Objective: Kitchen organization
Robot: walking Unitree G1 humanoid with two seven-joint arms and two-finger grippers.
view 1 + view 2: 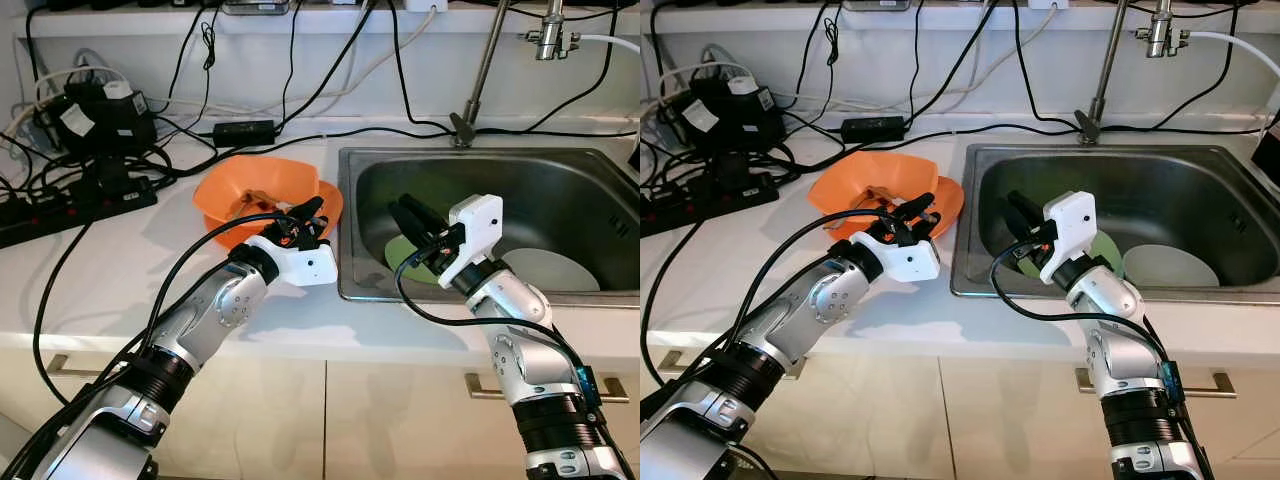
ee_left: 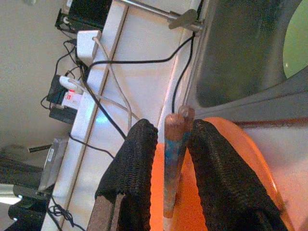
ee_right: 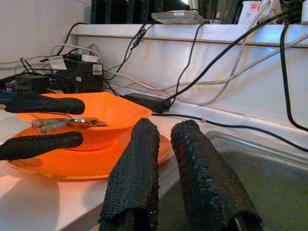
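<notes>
Metal cutlery with blue-patterned handles lies over an orange bowl (image 1: 262, 185), which stands on an orange plate (image 1: 330, 200) on the white counter just left of the sink (image 1: 600, 165). My left gripper (image 1: 308, 212) hovers over the bowl, open, one finger on each side of the cutlery (image 3: 62, 123) with a small gap to each. My right gripper (image 1: 405, 207) hangs over the sink's left part, slightly open and holding nothing. Below it a green plate (image 1: 405, 255) lies in the basin.
A white plate (image 1: 550, 270) lies in the sink to the right of the green one. The faucet (image 1: 485, 70) rises behind the basin. A power strip (image 1: 70, 205), adapters and many black cables cover the counter's back left. The counter edge runs in front.
</notes>
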